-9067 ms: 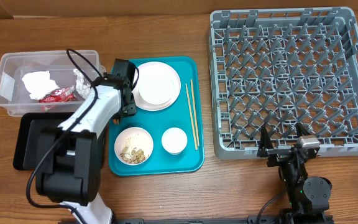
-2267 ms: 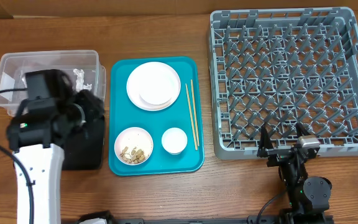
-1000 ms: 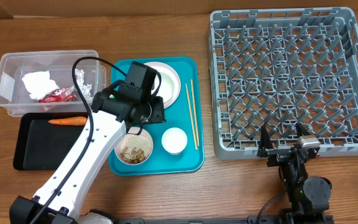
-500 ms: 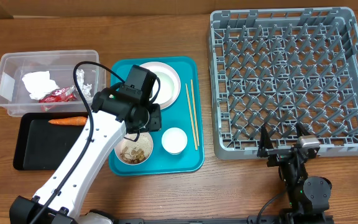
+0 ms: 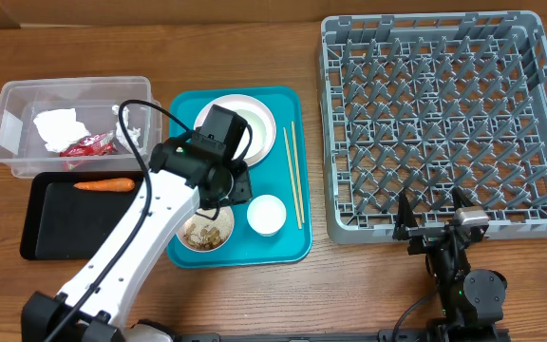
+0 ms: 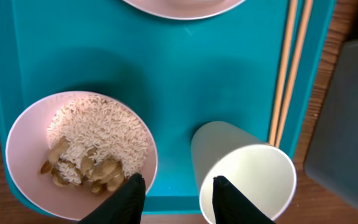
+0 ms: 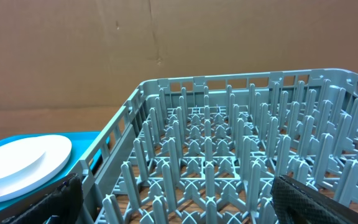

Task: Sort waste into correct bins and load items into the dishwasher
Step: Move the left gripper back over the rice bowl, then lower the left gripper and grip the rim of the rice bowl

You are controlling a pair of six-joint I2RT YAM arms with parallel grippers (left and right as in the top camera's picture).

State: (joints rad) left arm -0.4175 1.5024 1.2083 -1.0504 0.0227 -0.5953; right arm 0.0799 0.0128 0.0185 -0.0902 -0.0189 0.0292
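My left gripper (image 5: 228,190) hovers over the front of the teal tray (image 5: 278,249). It is open and holds nothing (image 6: 176,200). One fingertip (image 6: 131,194) lies over the right rim of the white bowl (image 6: 27,134) of rice and beige scraps (image 6: 92,149). The other lies over the left rim of the small white cup (image 6: 253,171). Stacked white plates (image 5: 254,128) and the chopsticks (image 5: 292,171) lie further back. The carrot (image 5: 103,185) rests in the black tray (image 5: 65,228). Tissue (image 5: 55,123), red wrapper (image 5: 88,144) and foil (image 5: 126,128) sit in the clear tub (image 5: 8,95). My right gripper (image 5: 435,211) stands open at the grey rack's (image 5: 444,123) front edge.
In the right wrist view the rack's upright pegs (image 7: 229,137) fill the space ahead of the gripper (image 7: 188,202), with the plates (image 7: 17,162) at far left. Bare wooden table (image 5: 349,285) lies in front of the teal tray and the rack.
My left arm has shifted slightly toward the front of the teal tray, over the bowl and cup, and its jaws have narrowed a little. The right arm has not moved.
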